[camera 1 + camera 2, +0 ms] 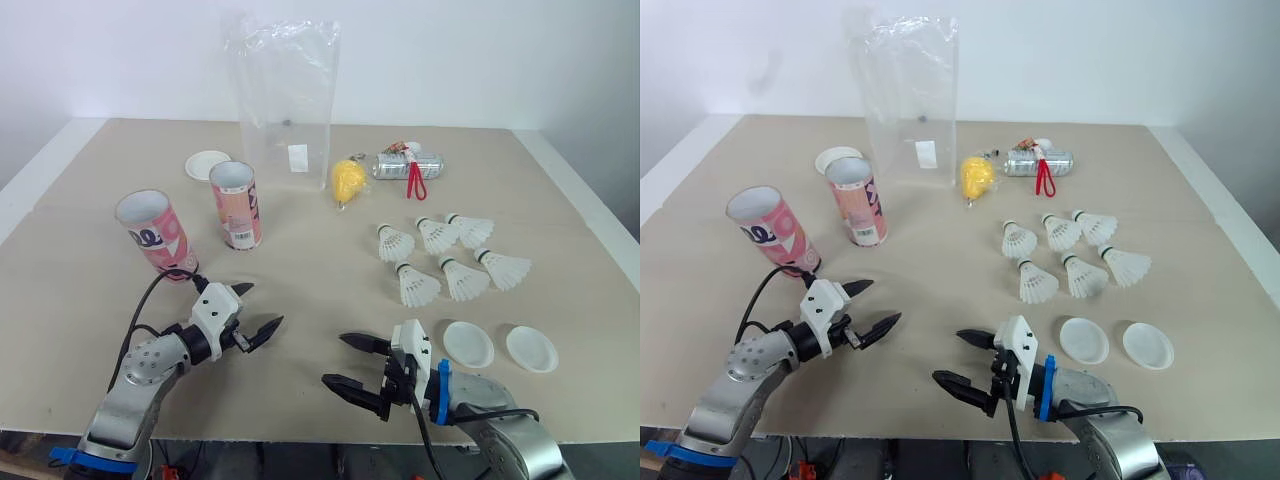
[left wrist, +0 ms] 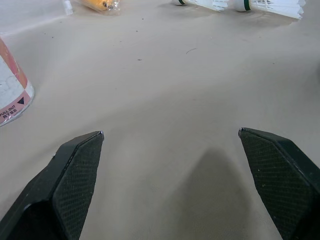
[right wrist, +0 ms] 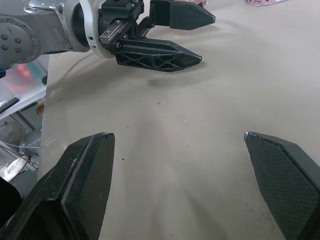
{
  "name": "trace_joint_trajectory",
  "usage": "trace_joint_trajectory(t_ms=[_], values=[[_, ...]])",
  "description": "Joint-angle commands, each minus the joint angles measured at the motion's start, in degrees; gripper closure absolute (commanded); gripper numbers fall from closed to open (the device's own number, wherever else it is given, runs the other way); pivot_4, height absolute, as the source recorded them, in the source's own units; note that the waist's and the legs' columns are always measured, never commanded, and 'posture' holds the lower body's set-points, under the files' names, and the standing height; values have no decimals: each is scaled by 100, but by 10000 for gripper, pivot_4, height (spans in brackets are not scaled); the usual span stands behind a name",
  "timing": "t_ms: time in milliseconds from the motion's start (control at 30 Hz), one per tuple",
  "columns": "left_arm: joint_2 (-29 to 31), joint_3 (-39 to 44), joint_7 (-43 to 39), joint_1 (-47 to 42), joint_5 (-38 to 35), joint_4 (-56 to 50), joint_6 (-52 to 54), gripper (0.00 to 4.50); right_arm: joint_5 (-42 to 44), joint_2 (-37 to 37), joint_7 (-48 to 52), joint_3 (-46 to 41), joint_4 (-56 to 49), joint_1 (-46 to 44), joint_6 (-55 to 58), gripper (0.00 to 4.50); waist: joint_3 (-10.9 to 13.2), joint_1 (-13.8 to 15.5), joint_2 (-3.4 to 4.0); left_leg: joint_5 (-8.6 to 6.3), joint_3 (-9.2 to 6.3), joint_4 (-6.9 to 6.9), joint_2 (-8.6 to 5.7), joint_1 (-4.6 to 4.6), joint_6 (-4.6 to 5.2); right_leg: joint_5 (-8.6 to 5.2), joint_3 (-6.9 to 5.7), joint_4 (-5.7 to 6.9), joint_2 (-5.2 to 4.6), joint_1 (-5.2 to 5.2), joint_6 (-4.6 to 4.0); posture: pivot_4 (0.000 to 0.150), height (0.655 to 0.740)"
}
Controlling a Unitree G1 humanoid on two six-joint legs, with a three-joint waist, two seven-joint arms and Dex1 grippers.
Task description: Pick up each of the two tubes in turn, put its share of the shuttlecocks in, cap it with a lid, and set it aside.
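Hovering spread, empty: left end effector (image 1: 264, 304), right end effector (image 1: 334, 359); left wrist view adds tube (image 2: 10, 92) base.

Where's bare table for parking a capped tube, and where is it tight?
Free: the wide strip between the farther tube and the shuttlecocks; also the table margin left of the nearer tube. Crowded: the shuttlecocks with two lids in front, and the back row of bag, yellow object and can.
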Motion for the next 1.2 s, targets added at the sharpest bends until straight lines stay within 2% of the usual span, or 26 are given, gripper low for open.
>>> trace_joint_trajectory(t_ms=[33, 767, 967, 1200], values=[[18, 58, -80, -75, -69, -96, -131, 0, 46, -30, -22, -142, -117, -5, 8, 605, 0, 0, 0, 0, 0, 0, 0, 0, 0, 0, 0, 0, 0, 0, 0, 1500, 7400], [146, 87, -766, -115, -419, -100, -272, 0, 24, -27, -79, -155, -85, -27, -42, 605, 0, 0, 0, 0, 0, 0, 0, 0, 0, 0, 0, 0, 0, 0, 0, 1500, 7400], [59, 224, -547, -45, -440, -169, -209, 0, 138, -24, -192, -256, -316, -38, 37, 605, 0, 0, 0, 0, 0, 0, 0, 0, 0, 0, 0, 0, 0, 0, 0, 1500, 7400], [-124, 394, 10, 78, -368, -439, -115, 0, 787, -241, -343, -747, -1003, -529, 693, 605, 1, 1, 0, 0, 0, -1, 1, -1, 0, 0, 0, 0, 0, 0, 1, 1500, 7400]])
